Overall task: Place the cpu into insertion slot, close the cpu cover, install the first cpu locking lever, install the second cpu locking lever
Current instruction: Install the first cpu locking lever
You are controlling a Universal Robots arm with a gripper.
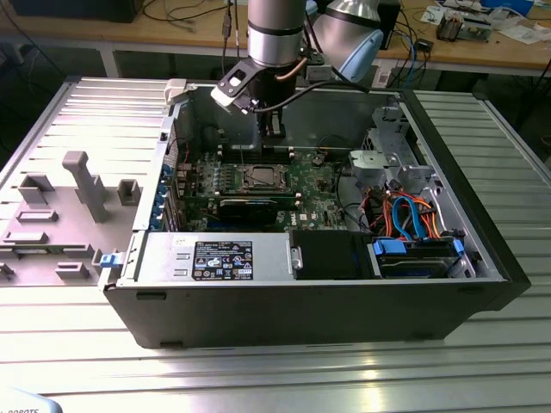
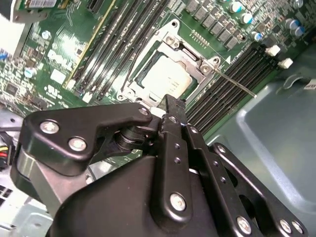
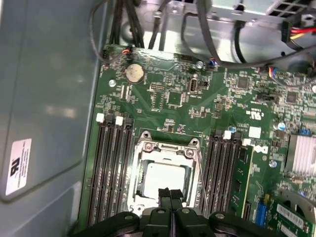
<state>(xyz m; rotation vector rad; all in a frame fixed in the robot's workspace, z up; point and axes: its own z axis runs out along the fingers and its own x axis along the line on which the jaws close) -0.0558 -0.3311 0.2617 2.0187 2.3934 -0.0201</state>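
Black linkage of my pincer (image 2: 170,101) fills the foreground of the second wrist view. Its fingers are drawn together with nothing between them, and the tip stands over the near edge of the socket area. Beyond it, the cpu (image 2: 163,76) lies flat and square, with its pale metal top showing through the cut-out of the cpu cover (image 2: 193,60). The cover appears folded down around it. One thin locking lever (image 2: 237,85) juts out over the memory slots (image 2: 217,101), and a second lever (image 2: 132,61) runs along the opposite side. I judge neither to be latched, though the hooks are too fine to confirm.

In the first wrist view, my pincer (image 3: 170,193) again shows narrow and empty, just above the near rim of the cover (image 3: 165,147). The cpu (image 3: 165,178) sits centred inside the frame. A wire lever (image 3: 201,177) slants along one side of the frame and stands clear of it.

In the exterior view, my pincer (image 1: 274,131) hangs inside the open computer case (image 1: 301,310), which rests on the ribbed metal table (image 1: 258,370). It is a little above the insertion slot (image 1: 261,178) on the green board.

Assessment: cpu placement is done and the cover appears closed. Both locking levers look outstanding.
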